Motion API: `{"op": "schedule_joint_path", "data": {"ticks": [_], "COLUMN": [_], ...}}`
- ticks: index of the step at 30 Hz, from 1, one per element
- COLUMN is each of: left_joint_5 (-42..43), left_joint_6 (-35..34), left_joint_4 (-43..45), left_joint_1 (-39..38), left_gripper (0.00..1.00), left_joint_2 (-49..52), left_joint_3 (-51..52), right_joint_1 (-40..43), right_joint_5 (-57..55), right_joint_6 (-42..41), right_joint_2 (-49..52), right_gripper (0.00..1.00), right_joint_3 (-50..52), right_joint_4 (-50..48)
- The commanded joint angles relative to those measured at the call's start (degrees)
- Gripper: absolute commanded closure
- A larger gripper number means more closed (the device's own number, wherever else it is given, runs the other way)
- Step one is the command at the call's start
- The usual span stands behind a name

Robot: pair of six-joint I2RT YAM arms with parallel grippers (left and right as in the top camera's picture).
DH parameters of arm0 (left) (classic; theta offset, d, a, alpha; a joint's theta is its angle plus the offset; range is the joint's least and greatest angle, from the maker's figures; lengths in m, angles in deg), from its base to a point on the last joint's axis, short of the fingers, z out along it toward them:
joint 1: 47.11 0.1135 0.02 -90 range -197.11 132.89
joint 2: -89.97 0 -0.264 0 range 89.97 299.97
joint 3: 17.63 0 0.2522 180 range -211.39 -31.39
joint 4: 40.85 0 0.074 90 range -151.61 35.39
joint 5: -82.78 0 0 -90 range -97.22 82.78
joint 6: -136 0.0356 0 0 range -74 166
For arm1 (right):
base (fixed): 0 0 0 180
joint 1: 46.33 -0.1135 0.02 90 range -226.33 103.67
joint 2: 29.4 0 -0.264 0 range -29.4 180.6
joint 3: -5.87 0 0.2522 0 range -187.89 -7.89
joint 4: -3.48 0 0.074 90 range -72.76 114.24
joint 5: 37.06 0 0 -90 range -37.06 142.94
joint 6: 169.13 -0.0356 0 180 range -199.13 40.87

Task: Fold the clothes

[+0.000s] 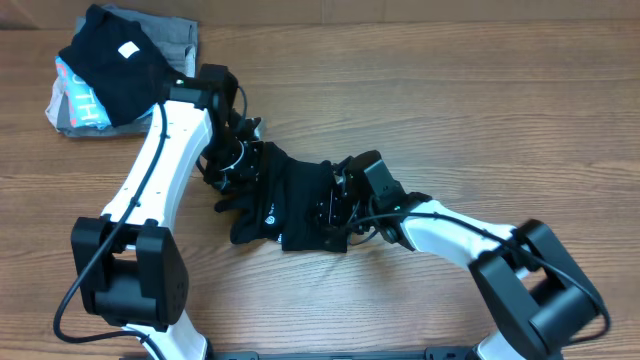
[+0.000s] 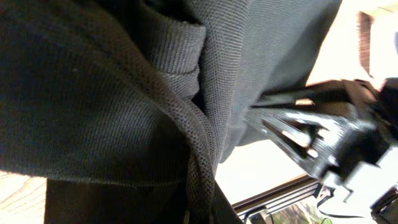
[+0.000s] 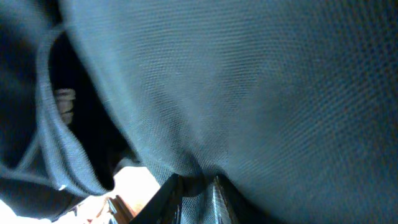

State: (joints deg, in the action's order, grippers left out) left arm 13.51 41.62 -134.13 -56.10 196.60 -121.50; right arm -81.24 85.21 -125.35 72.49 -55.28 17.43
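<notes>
Black shirt (image 1: 285, 205) is bunched up right between the two pincers. The left gripper (image 1: 236, 165) is clamped tight on its edge, with fabric draped right up against it. The right gripper (image 3: 196, 185) pinches a fold, jaws narrow.

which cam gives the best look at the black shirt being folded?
Overhead. It shows the whole black shirt bunched on the table, with its white logo visible. Left wrist gets only close-up folds and a seam; right wrist only weave filling the frame.
</notes>
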Motion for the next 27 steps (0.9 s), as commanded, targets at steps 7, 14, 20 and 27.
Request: {"op": "schedule_joint_path", "data": {"ticks": [7, 14, 20, 27], "left_joint_5": [3.32, 2.64, 2.58, 1.22], "left_joint_6": [-2.45, -5.90, -6.58, -7.45], "left_joint_4": [3.54, 7.45, 8.63, 9.11], "left_joint_1": [-6.60, -12.52, -14.34, -14.29], "left_gripper": [0.80, 0.80, 0.80, 0.84], "left_joint_2": [-0.55, 0.00, 1.77, 2.49], "left_joint_3": [-0.72, -0.70, -0.70, -0.70], "right_joint_1": [-0.11, -0.11, 0.96, 4.35], "right_joint_5": [2.38, 2.34, 2.32, -0.98], "right_joint_6": [-5.09, -5.09, -6.67, -5.33], "right_joint_2": [9.03, 10.43, 9.94, 3.52], "right_gripper": [0.76, 0.76, 0.81, 0.79], "right_joint_3": [0.09, 0.09, 0.09, 0.09], "right_joint_4": [-4.04, -5.29, -4.74, 4.63]}}
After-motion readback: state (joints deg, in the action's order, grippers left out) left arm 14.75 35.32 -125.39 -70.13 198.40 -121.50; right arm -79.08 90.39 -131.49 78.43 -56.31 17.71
